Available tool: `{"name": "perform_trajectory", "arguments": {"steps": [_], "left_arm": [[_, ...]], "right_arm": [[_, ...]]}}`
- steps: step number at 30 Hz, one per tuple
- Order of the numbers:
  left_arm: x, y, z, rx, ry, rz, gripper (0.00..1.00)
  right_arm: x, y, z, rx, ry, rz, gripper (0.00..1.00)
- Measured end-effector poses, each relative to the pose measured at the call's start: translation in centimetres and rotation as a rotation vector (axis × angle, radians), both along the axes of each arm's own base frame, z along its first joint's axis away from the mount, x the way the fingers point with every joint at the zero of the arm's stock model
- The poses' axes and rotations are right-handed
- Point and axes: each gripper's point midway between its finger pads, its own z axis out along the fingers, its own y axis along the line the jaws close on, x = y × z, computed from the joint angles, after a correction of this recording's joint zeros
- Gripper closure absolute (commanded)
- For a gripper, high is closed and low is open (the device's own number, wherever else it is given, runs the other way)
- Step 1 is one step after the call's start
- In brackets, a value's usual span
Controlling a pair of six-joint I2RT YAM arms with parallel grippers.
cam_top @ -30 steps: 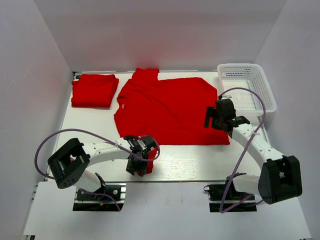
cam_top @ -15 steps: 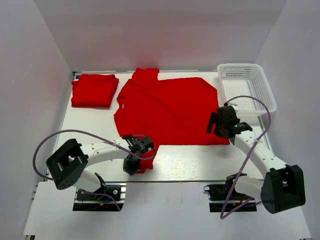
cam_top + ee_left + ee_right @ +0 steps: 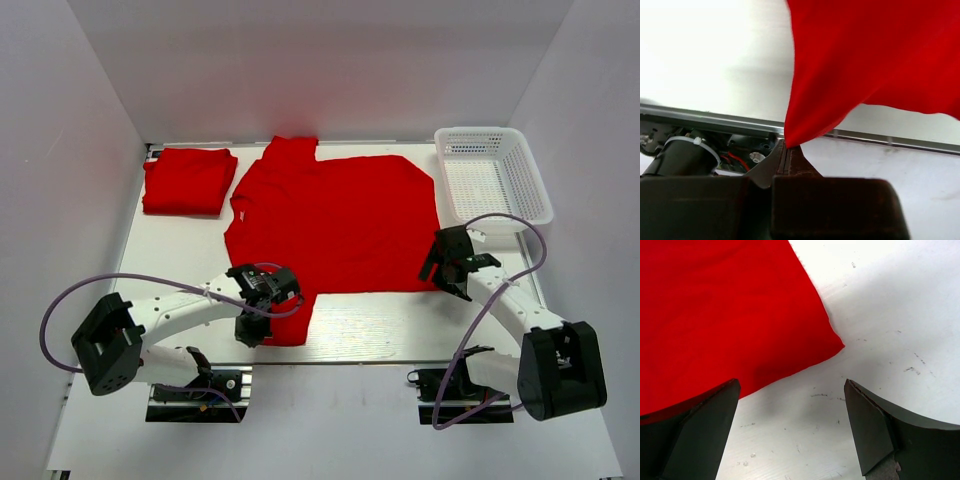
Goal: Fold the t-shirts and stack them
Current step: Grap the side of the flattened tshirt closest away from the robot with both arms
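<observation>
A red t-shirt (image 3: pixel 335 220) lies spread flat in the middle of the table. A folded red t-shirt (image 3: pixel 188 180) lies at the back left. My left gripper (image 3: pixel 252 322) is shut on the spread shirt's near left corner (image 3: pixel 805 120) and holds it near the table's front edge. My right gripper (image 3: pixel 447 268) is open and empty, just above the table beside the shirt's near right corner (image 3: pixel 832 345); its left finger (image 3: pixel 700 430) overlaps the hem.
A white plastic basket (image 3: pixel 492 172) stands at the back right. The table's front metal rail (image 3: pixel 890 140) runs below the held corner. White walls enclose the table on three sides.
My left gripper lifted the shirt's near left corner and moved it slightly left. My right gripper moved down and toward the front, to the shirt's near right corner.
</observation>
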Motion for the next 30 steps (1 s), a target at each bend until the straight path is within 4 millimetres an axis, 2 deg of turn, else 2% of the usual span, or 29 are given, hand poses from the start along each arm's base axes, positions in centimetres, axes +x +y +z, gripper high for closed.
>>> {"name": "perform_trajectory", "arguments": {"steps": [2, 3, 6, 9, 19, 22, 26, 27, 30], "left_arm": [[0.3, -0.4, 0.2, -0.013, -0.008, -0.007, 1.00], [0.5, -0.7, 0.3, -0.021, -0.014, -0.011, 1.00], [1.1, -1.4, 0.6, -0.048, -0.032, -0.020, 1.00], [1.6, -2.2, 0.8, -0.076, -0.052, -0.033, 1.00], [4.4, -5.6, 2.7, -0.147, -0.121, -0.078, 1.00], [5.3, -6.0, 3.4, -0.152, -0.153, -0.077, 1.00], [7.2, -6.4, 4.9, -0.163, -0.220, -0.035, 1.00], [7.8, -6.3, 5.2, -0.166, -0.238, -0.014, 1.00], [9.2, -5.5, 5.5, -0.151, -0.277, 0.050, 1.00]], "right_arm": [[0.0, 0.0, -0.5, 0.004, 0.011, -0.008, 0.12], [0.2, 0.1, -0.6, 0.006, 0.010, -0.011, 0.17], [0.4, 0.1, -1.3, 0.012, 0.013, -0.024, 0.24], [0.9, 0.1, -1.6, 0.020, 0.000, -0.038, 0.24], [1.5, 0.4, -2.9, 0.040, -0.008, -0.053, 0.39], [1.7, 0.4, -2.9, 0.040, -0.022, -0.056, 0.65], [2.3, 0.2, -3.0, 0.035, -0.043, -0.071, 0.88], [2.5, 0.2, -3.0, 0.038, -0.049, -0.073, 0.99], [2.8, 0.4, -3.0, 0.048, -0.057, -0.069, 1.00]]}}
